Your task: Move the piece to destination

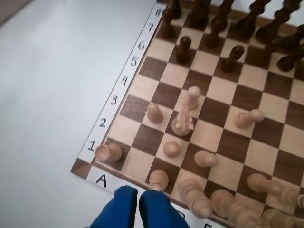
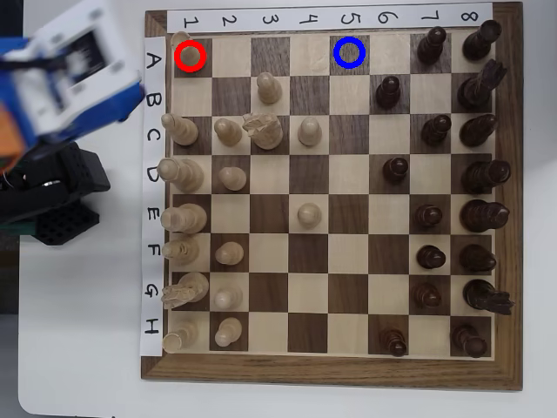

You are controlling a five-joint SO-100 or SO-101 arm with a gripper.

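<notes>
**Op:** Jaws (image 1: 137,199) look closed and empty in the wrist view: two blue fingertips pressed together at the bottom edge, nothing between them. I'm hovering off the A1 corner, over the desk (image 1: 57,95).

**Eng:** Where's the piece?

**Op:** Piece (image 2: 182,50) sits on A1, the dark corner square under the red ring (image 2: 191,56) in the overhead view. Wrist view shows it (image 1: 108,152) up and left of the fingertips, upright as far as I can tell.

**Eng:** Destination?

**Op:** Destination (image 2: 349,52) is the blue-ringed dark square at A5, same row, empty. A2 to A4 look clear.

**Eng:** Risks?

**Op:** First, I have to open before descending. Coming down closed, I'd likely tip the piece or shove it off the board edge. Second, it's right at the corner, so one finger could catch the board frame (image 1: 81,167). Third, a pale bishop (image 1: 159,179) sits just beside the fingertips in the wrist view; an open finger could clip it on the way in.

**Eng:** Transit?

**Op:** A pale pawn (image 2: 269,87) on B3 borders the path. Carrying low or drifting sideways could knock it.
</notes>
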